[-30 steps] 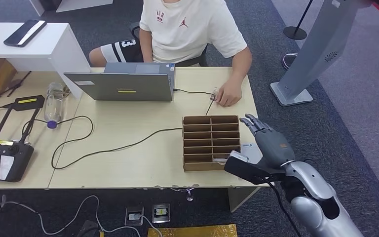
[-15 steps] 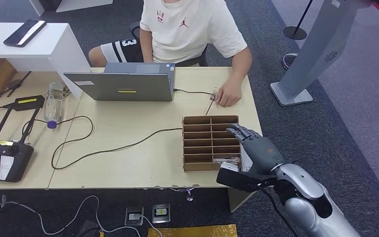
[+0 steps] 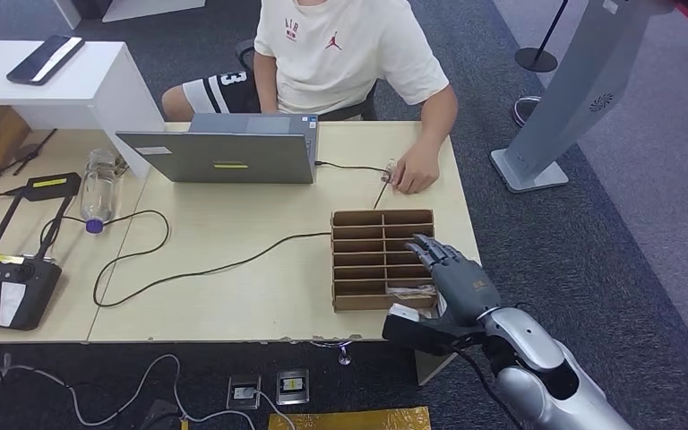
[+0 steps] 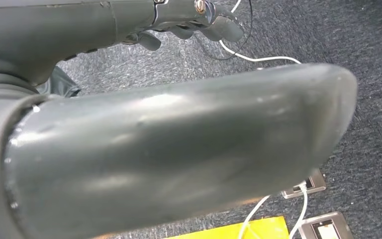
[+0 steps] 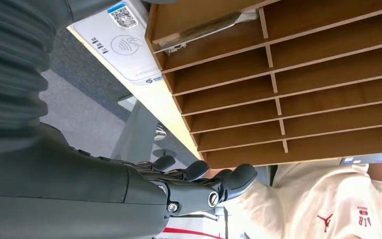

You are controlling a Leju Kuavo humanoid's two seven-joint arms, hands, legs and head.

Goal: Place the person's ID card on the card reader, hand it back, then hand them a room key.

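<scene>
My right hand (image 3: 452,273) hovers with fingers spread and nothing in it over the right column of the cardboard slot box (image 3: 367,260), fingertips pointing at the person. A card (image 3: 409,289) lies in the box's nearest right slot, next to my palm. In the right wrist view the white card reader (image 5: 122,45) lies on the table beside the box (image 5: 288,84), and the slotted card (image 5: 204,31) shows too. The person's hand (image 3: 417,170) rests on the table beyond the box; I cannot tell what it holds. My left hand (image 4: 189,20) hangs over the carpet, holding nothing.
A grey laptop (image 3: 224,152) stands at the table's far side, with a black cable (image 3: 188,269) running across the tabletop. A bottle (image 3: 98,184) and a black controller (image 3: 4,287) lie at the left. A white kiosk stand (image 3: 573,90) is on the floor at the right.
My right hand has moved left from beside the table's right edge to over the box's right column, covering the card reader in the head view. The person has stayed still.
</scene>
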